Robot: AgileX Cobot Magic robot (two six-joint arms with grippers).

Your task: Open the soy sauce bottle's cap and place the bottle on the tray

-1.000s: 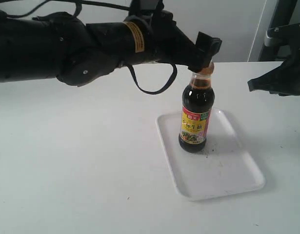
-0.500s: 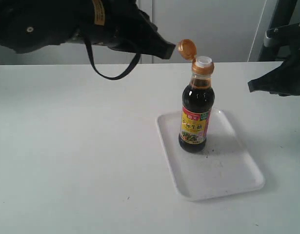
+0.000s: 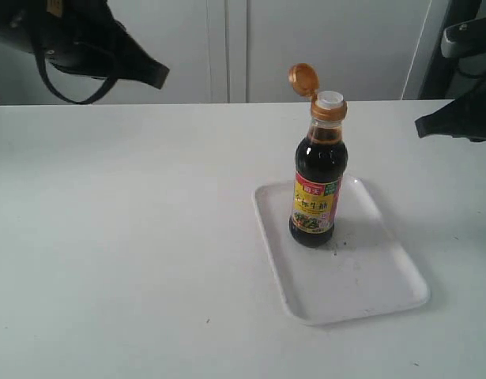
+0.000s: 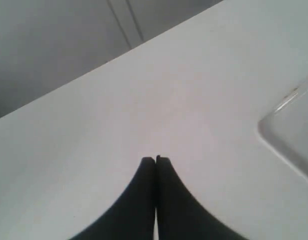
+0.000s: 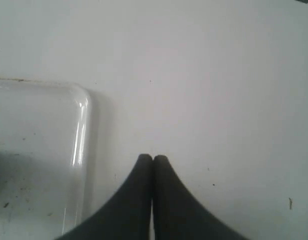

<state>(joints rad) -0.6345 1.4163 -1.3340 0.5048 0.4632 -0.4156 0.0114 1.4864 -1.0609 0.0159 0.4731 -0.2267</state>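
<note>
Soy sauce bottle upright on tray, toward its rear.

tray only partly in wrist views

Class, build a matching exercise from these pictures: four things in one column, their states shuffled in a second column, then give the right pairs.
Column A
1. copper-gold ribbed flip-top cap
2. small clear glass soy sauce bottle
3. flat white rectangular plastic tray
4. left end effector

Column B
a. stands upright on the tray
b. shut, holding nothing
c. flipped open
d. lies flat on the white table

Pairs: 1-c, 2-a, 3-d, 4-b
</note>
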